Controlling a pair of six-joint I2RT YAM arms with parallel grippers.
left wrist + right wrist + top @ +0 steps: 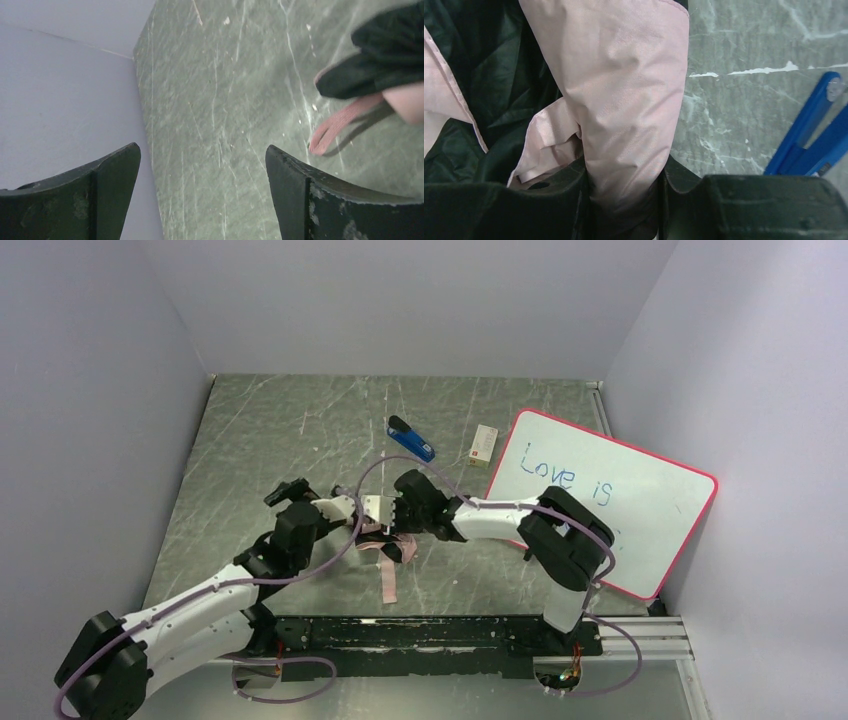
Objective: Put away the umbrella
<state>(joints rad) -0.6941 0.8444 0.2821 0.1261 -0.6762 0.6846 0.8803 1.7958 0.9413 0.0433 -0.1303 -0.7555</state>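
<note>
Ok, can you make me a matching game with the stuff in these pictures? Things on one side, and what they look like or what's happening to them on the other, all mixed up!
Things:
1. umbrella
2. stapler
3. whiteboard
4. left pincer

Clues:
A. blue and lying flat
B. wide open with nothing in it
C. pink cloth squeezed in the right pincer
D. has "Love is" written on it

Right pairs: 1-C, 2-A, 3-D, 4-B
</note>
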